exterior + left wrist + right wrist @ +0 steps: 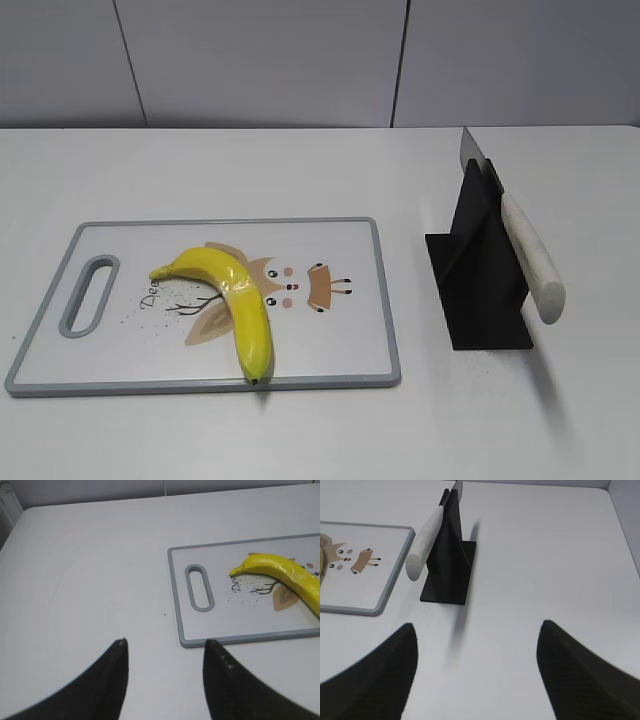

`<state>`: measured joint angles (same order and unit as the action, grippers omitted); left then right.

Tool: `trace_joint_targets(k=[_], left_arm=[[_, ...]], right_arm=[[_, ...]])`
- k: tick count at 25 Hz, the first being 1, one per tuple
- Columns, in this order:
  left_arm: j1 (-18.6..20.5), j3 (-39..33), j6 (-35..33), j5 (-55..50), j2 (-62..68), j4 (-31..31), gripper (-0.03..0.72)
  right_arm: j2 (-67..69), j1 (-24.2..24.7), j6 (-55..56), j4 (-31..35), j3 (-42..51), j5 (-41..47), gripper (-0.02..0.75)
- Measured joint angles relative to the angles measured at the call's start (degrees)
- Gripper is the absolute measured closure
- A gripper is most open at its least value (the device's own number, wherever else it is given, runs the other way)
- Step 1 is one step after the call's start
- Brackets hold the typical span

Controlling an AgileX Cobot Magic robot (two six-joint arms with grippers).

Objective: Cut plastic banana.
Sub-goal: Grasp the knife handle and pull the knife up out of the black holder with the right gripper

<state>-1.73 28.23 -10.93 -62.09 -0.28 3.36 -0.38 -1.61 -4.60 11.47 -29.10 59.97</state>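
The plastic banana [235, 300] is glossy yellow and sharply bent. It lies on the white cutting board [340, 345], stem to the left, dark tip at the near edge. It also shows in the left wrist view [282, 572]. A knife with a speckled white handle [530, 255] rests on a black stand [480, 280] to the right of the board, and shows in the right wrist view [425, 542]. My left gripper [165, 642] is open and empty over bare table, left of the board. My right gripper [477, 627] is open and empty, short of the stand. Neither gripper shows in the exterior view.
The board [200, 637] has a grey rim, a handle slot [199, 587] at its left end and a deer drawing. The black stand [450, 565] sits on the white table. A grey wall runs along the back of the table.
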Motion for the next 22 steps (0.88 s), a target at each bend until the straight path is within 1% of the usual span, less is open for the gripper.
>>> trace_joint_targets(k=[4, 8, 15, 22], left_arm=[[0.0, 0.0, 0.0, 0.0, 0.0, 0.0, 0.215], [0.0, 0.0, 0.0, 0.0, 0.0, 0.0, 0.215], [0.0, 0.0, 0.0, 0.0, 0.0, 0.0, 0.215], [0.0, 0.0, 0.0, 0.0, 0.0, 0.0, 0.215]], right_arm=[[1.01, 0.0, 0.06, -0.05, 0.0, -0.12, 0.15], [5.09, 0.0, 0.06, 0.0, 0.0, -0.14, 0.15], [19.09, 0.0, 0.06, 2.43, -1.72, -0.26, 0.15], [35.75, 0.0, 2.99, 2.72, -9.05, -0.21, 0.15]])
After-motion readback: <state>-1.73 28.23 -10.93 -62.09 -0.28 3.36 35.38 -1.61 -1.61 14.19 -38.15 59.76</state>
